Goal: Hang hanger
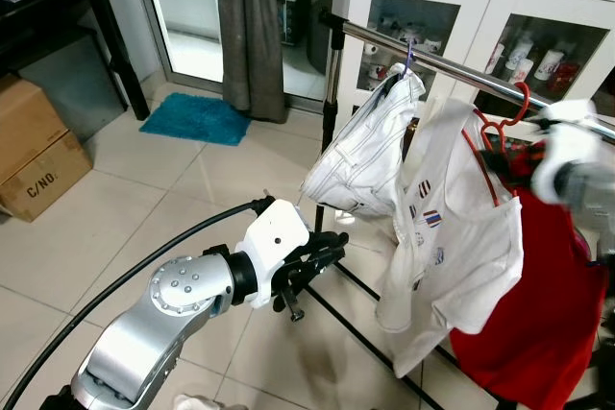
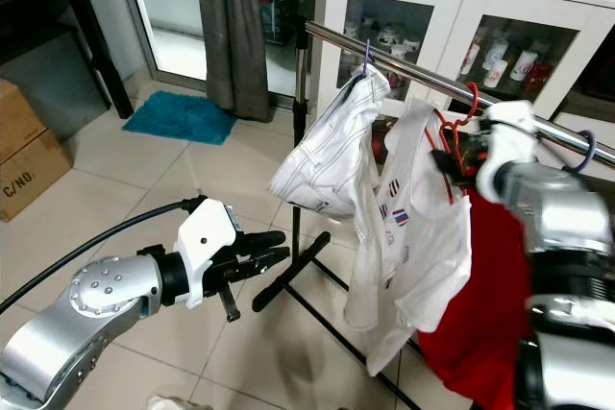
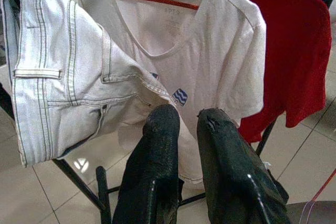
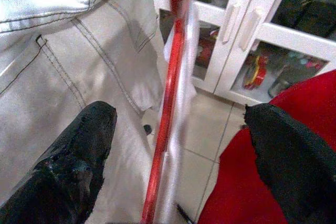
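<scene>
The red hanger [image 2: 459,132] hangs by its hook on the chrome rail [image 2: 423,69], carrying the white T-shirt [image 2: 408,228]. Its hook points up over the rail and its long axis lies roughly crosswise to the rail.

The right tool [image 4: 178,145] is up at the rail with its fingers spread wide — the hanger's red bar [image 4: 165,103] runs lengthwise through the gap between them, touching neither as far as can be seen. Pale denim shorts [image 4: 63,51] lie beside one finger, a red garment [image 4: 247,182] beside the other.

The left tool [image 2: 264,254] is held low, well apart from the hanger, its fingers nearly pressed together with only a narrow slit between them, holding nothing. Straight ahead of it hang the shorts and the T-shirt, with the red garment beyond them.
</scene>
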Motion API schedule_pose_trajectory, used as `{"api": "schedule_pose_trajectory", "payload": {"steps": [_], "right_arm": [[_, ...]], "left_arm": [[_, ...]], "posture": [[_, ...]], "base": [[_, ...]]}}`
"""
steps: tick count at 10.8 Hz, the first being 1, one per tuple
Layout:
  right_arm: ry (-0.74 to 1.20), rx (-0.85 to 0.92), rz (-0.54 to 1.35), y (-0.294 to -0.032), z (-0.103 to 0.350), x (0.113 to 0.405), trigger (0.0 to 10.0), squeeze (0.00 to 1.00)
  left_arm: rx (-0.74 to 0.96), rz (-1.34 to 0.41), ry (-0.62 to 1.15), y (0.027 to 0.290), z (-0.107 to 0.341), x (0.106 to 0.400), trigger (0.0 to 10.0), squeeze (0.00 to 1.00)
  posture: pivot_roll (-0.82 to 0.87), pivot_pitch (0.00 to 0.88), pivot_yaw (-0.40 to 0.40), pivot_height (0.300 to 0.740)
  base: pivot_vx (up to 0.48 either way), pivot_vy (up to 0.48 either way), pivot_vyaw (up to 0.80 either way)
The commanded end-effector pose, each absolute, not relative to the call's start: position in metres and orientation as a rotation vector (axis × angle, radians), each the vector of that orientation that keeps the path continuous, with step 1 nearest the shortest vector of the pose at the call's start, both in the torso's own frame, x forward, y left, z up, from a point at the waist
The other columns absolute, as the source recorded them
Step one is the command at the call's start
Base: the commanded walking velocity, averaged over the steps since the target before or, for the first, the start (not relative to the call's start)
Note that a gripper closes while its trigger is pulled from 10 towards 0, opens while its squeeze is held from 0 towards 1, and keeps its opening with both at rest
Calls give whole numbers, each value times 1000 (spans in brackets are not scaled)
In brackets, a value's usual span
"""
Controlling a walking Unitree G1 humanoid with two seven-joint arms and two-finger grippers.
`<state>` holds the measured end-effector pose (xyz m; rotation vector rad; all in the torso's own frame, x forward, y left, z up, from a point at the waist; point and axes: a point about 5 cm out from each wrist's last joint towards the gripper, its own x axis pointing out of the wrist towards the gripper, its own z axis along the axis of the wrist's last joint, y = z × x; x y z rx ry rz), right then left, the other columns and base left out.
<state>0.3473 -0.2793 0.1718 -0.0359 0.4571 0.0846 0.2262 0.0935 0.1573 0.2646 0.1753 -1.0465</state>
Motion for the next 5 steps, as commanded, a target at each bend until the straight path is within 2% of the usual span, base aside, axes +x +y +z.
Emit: {"api": "schedule_pose_trajectory", "payload": {"steps": [1,4,5], "right_arm": [[425,-57,50,-280,180,353,10000,0],[422,-65,-25,-279,178,365,10000,0],[426,-66,-44,-281,177,365,5059,0]], "left_arm": [[282,-1061,169,92,159,227,10000,0],[285,-1052,174,94,158,226,10000,0],[285,-1051,175,95,159,226,10000,0]], "posture": [[60,24,-8,740],[76,26,-17,740],[77,26,-17,740]], "base": [[0,0,0],[0,0,0],[0,0,0]]}}
